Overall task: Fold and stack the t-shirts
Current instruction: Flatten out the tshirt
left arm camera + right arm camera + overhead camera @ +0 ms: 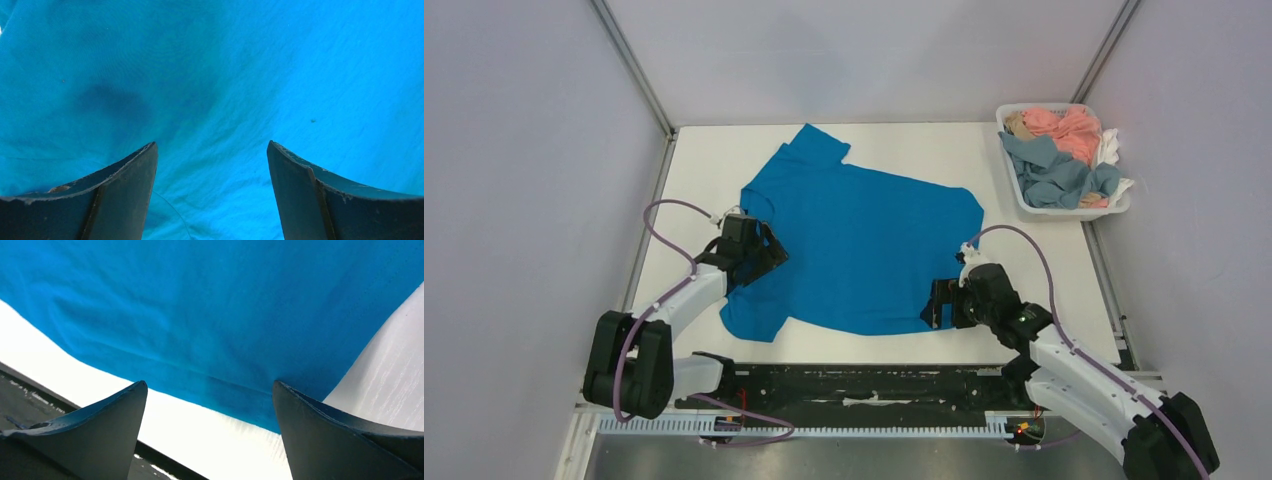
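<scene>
— Checking claws: we see left gripper point(767, 252) and right gripper point(936, 303) spread wide, holding nothing.
— Blue t-shirt point(864, 240) flat on table point(904, 150), long axis left-right. Left over near sleeve, right at near hem corner.

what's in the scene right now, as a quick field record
shirt: bright blue cotton t-shirt, spread flat, unfolded, on the white table
left claw: open, over the shirt's left side
right claw: open, at the shirt's near right hem corner
basket: white plastic basket, far right, holding pink, grey-blue and white clothes
folded stack: none in view
</scene>
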You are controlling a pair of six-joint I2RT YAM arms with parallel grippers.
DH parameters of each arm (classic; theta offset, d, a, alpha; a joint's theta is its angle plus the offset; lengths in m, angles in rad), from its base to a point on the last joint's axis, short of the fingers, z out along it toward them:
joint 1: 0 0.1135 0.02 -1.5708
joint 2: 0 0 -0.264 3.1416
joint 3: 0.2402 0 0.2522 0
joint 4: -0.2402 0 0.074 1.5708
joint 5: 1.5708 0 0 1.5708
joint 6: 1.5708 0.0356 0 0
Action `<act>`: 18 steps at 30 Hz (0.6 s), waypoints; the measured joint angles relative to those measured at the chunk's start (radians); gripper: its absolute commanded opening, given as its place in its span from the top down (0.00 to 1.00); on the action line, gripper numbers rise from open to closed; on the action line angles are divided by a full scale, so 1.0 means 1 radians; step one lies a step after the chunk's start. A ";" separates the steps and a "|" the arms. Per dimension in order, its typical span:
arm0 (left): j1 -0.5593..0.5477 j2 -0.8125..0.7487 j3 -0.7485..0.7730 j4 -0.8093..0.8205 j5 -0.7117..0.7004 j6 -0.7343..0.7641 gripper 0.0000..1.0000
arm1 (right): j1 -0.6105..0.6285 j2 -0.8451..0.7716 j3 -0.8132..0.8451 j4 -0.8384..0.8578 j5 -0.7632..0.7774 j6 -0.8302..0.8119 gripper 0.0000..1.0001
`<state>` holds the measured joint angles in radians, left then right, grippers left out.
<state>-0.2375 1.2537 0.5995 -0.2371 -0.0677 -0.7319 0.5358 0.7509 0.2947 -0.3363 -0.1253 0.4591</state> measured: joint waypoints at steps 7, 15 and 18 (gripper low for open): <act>0.000 0.010 -0.001 0.009 -0.002 0.000 0.14 | 0.002 0.213 0.042 0.155 0.105 -0.002 0.02; 0.000 0.093 0.013 0.036 -0.009 -0.006 0.14 | -0.119 0.539 0.214 0.282 0.186 -0.061 0.02; 0.000 0.145 0.046 0.063 -0.006 -0.020 0.14 | -0.219 0.631 0.256 0.378 0.153 -0.075 0.02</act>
<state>-0.2375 1.3991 0.6453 -0.1745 -0.0734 -0.7517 0.3168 1.3815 0.5503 0.0422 0.0280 0.3843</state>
